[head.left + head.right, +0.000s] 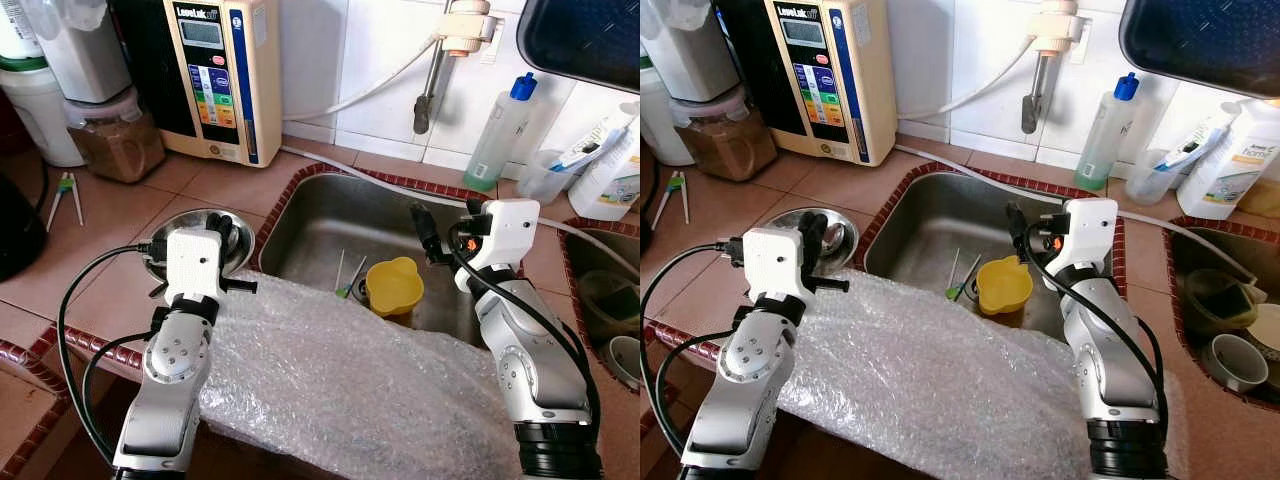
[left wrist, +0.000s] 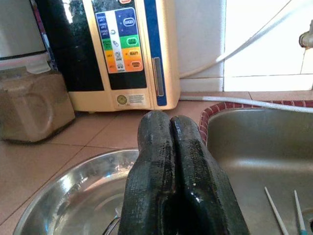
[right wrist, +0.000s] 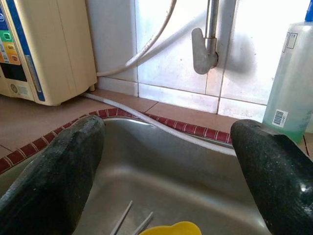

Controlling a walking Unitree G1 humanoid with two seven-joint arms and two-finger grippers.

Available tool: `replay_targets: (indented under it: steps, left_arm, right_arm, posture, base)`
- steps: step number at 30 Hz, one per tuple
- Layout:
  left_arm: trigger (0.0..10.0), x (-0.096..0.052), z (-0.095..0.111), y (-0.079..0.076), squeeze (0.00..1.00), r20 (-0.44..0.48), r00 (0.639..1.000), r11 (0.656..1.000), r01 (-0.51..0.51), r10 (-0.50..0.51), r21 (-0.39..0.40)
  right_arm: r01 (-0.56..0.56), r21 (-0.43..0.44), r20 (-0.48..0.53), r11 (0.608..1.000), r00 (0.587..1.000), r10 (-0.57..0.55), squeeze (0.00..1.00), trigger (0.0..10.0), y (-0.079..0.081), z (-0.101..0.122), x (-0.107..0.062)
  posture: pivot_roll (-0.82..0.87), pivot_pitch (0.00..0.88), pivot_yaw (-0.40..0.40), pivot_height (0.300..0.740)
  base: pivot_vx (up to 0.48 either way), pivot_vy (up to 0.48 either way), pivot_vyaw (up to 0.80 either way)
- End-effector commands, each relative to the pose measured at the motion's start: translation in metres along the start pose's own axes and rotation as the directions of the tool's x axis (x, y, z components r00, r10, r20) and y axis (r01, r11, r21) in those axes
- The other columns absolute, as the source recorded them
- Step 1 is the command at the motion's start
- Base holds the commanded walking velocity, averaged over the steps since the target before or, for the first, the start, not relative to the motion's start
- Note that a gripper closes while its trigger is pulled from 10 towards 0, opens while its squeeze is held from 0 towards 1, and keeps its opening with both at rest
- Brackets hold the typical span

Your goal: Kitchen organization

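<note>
**Two grippers hovering at the sink's edge**

One steel sink (image 1: 330,215) is lying open ahead of me, its red-tiled rim (image 1: 290,195) running between my arms. A sheet of bubble wrap (image 1: 340,370) is draping over the near rim and covering the counter edge below my wrists. I am holding my right gripper (image 1: 425,232) over the basin with its fingers (image 3: 58,181) spread wide and grasping nothing; there is free room beneath it down to the sink floor. I am keeping my left gripper (image 1: 225,232) above a steel bowl (image 1: 160,245) on the tiled counter, fingers (image 2: 156,161) pressed together and empty. A yellow cup (image 1: 393,285) is sitting upright in the basin near the bubble wrap, with thin sticks (image 1: 345,272) lying just beside it.
</note>
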State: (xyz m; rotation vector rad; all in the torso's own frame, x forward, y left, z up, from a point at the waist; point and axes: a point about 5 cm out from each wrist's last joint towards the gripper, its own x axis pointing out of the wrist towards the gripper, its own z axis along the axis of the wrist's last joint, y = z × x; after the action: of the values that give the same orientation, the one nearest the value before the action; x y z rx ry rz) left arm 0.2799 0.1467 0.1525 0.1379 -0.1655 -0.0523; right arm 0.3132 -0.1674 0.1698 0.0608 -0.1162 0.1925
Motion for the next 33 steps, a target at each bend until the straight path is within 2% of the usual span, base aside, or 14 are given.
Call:
replay_targets:
  steps: [1,5,12,18,21,33]
  left_arm:
    - [10.0,0.001,0.004,-0.002,0.00,0.008,1.000,1.000,0.017,-0.017,-0.005]
    - [10.0,0.001,0.004,-0.003,0.00,0.003,1.000,1.000,0.020,-0.020,-0.009]
    - [10.0,0.000,0.003,-0.002,0.00,-0.011,1.000,1.000,0.018,-0.018,-0.006]
    - [10.0,0.002,0.004,0.003,0.00,-0.035,0.999,1.000,-0.028,0.028,0.010]
    - [10.0,0.003,0.008,0.003,0.00,-0.009,1.000,1.000,0.014,-0.014,0.001]
    - [10.0,0.010,0.017,0.000,0.00,-0.001,1.000,1.000,-0.005,0.005,0.029]
  right_arm:
    - [0.015,-0.007,0.011,1.000,1.000,-0.015,0.00,10.0,-0.003,0.002,0.000]
    - [0.018,-0.002,0.003,1.000,1.000,-0.018,0.00,10.0,-0.003,0.001,0.000]
    - [0.018,0.003,-0.014,1.000,1.000,-0.018,0.00,10.0,-0.002,-0.002,0.001]
    - [0.019,0.006,-0.013,1.000,1.000,-0.019,0.00,10.0,-0.001,-0.002,0.001]
    - [0.022,0.006,-0.009,1.000,1.000,-0.021,0.00,10.0,-0.001,-0.001,0.001]
    - [0.034,0.012,0.007,0.999,0.999,-0.034,0.00,10.0,-0.002,0.003,0.003]
  posture:
    - [-0.04,0.026,-0.017,0.740]
    - [-0.04,0.027,-0.016,0.740]
    - [-0.04,0.035,-0.015,0.740]
    - [-0.03,0.036,-0.014,0.740]
    - [-0.03,0.036,-0.013,0.740]
    - [-0.03,0.036,-0.011,0.740]
  base:
    - [0.000,0.000,0.00]
    - [0.000,0.000,0.00]
    - [0.000,0.000,-0.79]
    - [0.000,0.000,0.00]
    - [0.000,0.000,0.00]
    - [0.000,0.000,0.00]
